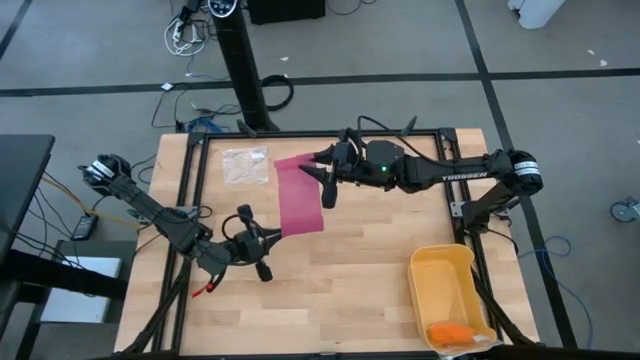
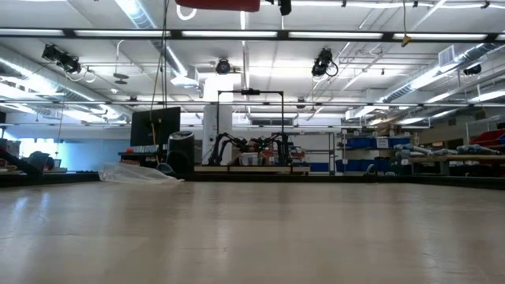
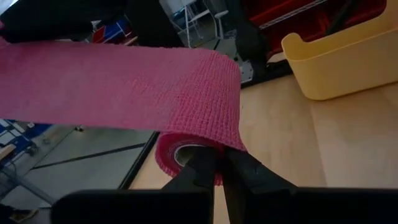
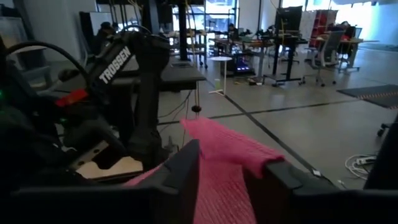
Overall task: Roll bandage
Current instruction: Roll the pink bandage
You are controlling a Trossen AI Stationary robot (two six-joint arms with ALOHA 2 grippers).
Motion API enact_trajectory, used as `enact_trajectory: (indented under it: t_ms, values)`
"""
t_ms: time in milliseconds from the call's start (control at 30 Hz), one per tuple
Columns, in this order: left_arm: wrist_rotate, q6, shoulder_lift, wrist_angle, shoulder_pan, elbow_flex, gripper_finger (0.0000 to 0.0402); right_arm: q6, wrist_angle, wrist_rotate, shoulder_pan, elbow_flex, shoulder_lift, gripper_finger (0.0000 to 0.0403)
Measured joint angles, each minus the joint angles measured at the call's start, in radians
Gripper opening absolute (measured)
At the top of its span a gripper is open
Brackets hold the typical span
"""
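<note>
We hold the bandage point(image 1: 299, 196) stretched above the tabletop point(image 1: 360, 280), its long axis running between our two arms. Our left pincer point(image 3: 219, 167) is pressed together on the rolled core at the near end; our right pincer point(image 1: 322, 175) is opening at the free far end. The left sits nearer the roll, so winding turns there.

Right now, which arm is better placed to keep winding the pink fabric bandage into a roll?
Left. Its gripper is shut on the rolled end of the pink fabric bandage; the right gripper is opening at the loose far end.
</note>
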Motion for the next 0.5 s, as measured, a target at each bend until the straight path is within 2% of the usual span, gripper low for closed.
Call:
enact_trajectory:
  t_ms: [233,367,500]
  values:
    - [0.063,-0.019,0.0,-0.008,0.0,0.0,0.0016,0.0,-0.011,0.001,0.0,0.0,0.0,0.0197]
    - [0.068,-0.02,-0.004,0.003,0.0,0.0,0.0016,-0.007,-0.055,0.001,-0.007,0.0,0.0,0.021]
    - [0.087,-0.088,-0.024,-0.005,0.002,0.0,0.0016,-0.058,-0.193,-0.024,-0.009,0.0,-0.029,0.0212]
